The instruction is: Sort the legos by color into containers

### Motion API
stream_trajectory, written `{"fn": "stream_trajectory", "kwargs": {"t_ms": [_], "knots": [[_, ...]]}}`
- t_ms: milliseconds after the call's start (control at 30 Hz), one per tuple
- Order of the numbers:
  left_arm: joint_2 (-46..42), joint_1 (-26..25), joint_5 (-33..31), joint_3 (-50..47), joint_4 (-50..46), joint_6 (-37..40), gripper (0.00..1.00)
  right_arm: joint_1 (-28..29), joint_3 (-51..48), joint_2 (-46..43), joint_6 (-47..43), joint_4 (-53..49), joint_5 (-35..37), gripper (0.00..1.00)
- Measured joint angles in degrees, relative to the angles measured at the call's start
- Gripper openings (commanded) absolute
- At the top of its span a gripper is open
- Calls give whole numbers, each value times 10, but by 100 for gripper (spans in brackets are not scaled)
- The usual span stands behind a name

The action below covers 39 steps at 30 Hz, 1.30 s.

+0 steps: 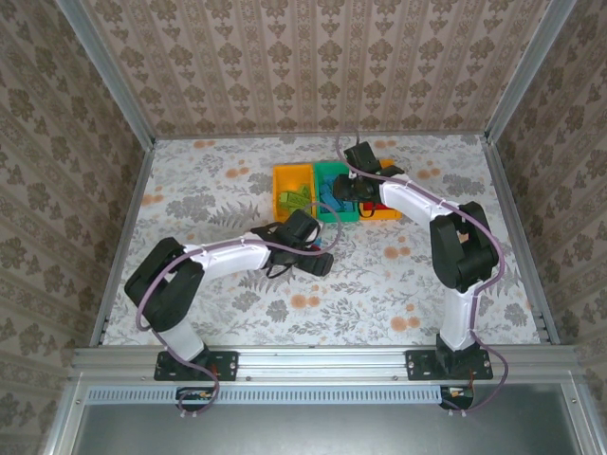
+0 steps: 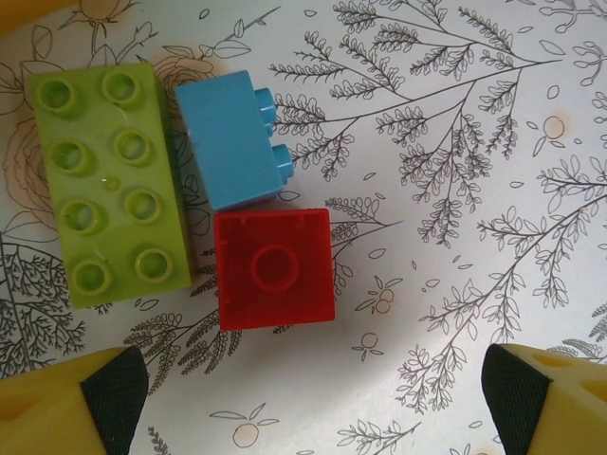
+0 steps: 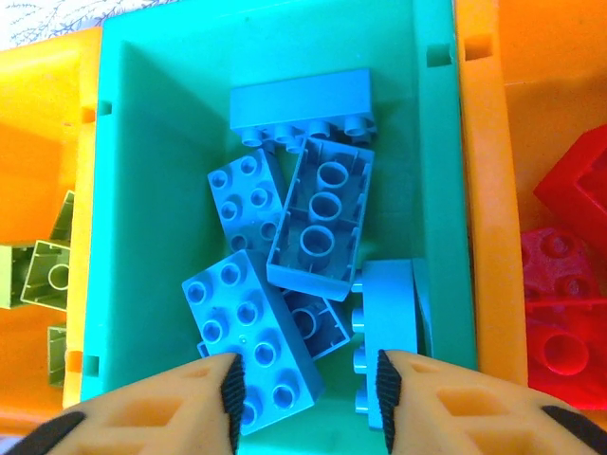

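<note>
Left claw (image 2: pixel 313 403), frame bottom: jaws wide, empty, over bench (image 2: pixel 455 284). Left to centre: lime green brick (image 2: pixel 104 185), blue brick (image 2: pixel 232 137) on its side, inverted red brick (image 2: pixel 275 268), packed close. Risk: closing on one pinches a neighbour; wrong colour gets binned. Right claw (image 3: pixel 305 403) part-open, empty, over green bin (image 3: pixel 123 190) of blue bricks (image 3: pixel 318 218).

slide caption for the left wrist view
Open left gripper above a lime green lego, a blue lego on its side and an upturned red lego, close together on the floral table.
</note>
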Motion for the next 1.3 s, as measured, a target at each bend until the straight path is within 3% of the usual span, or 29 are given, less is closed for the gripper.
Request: {"fn": "stream_trajectory", "kwargs": {"t_ms": [200, 633, 867, 1200, 1300], "knots": [[15, 0, 0, 18, -2, 0, 92, 0, 2, 0, 1, 0, -7, 65], [39, 0, -1, 36, -4, 0, 89, 0, 3, 0, 0, 1, -13, 71], [60, 0, -4, 55, -4, -4, 80, 0, 3, -1, 0, 1, -13, 72], [93, 0, 0, 75, 2, -12, 53, 0, 3, -2, 0, 0, -13, 73], [104, 0, -1, 75, 1, -15, 49, -1, 3, -2, 0, 0, -13, 74]]}}
